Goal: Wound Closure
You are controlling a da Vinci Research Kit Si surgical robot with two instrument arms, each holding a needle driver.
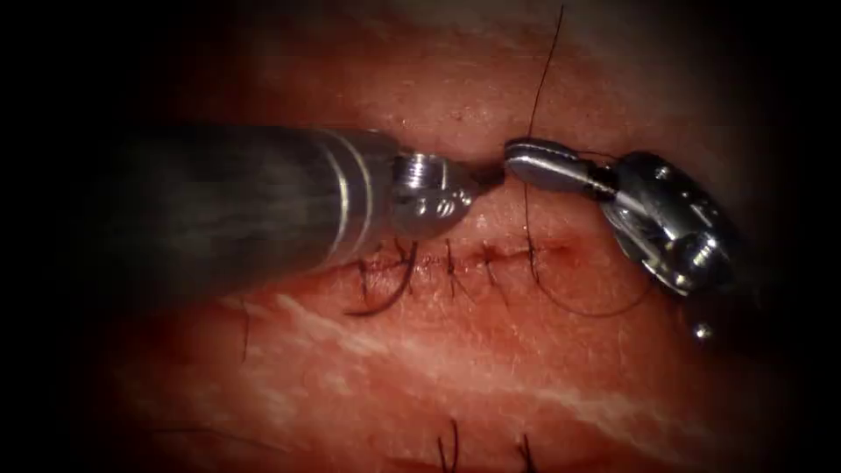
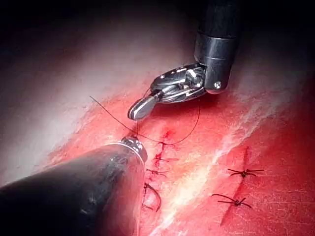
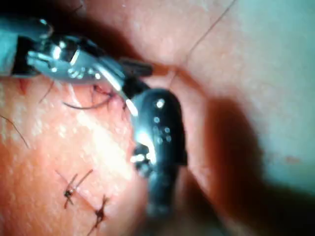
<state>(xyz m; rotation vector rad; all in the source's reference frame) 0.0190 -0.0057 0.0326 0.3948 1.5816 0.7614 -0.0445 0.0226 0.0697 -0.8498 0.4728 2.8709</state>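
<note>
The cut (image 1: 473,258) runs across the tissue (image 1: 455,368) and several dark stitches cross it. My right tool (image 1: 526,160) comes in from the right, just above the cut's right end, with its jaws shut on the thread (image 1: 543,79). That thread rises to the top edge, drops below the jaws to the last stitch, and loops out right (image 1: 604,311). My left tool (image 1: 491,175) points right, its dark tip almost touching the right tool's tip; I cannot make out what it holds. From the left wrist camera, the right tool (image 2: 140,108) is closed over the strand.
A curved dark needle lies below the cut's left end. Other stitched cuts sit near the front edge (image 1: 451,451) and beside the main one (image 2: 241,172). The left tool's thick shaft (image 1: 228,206) covers the left part of the cut.
</note>
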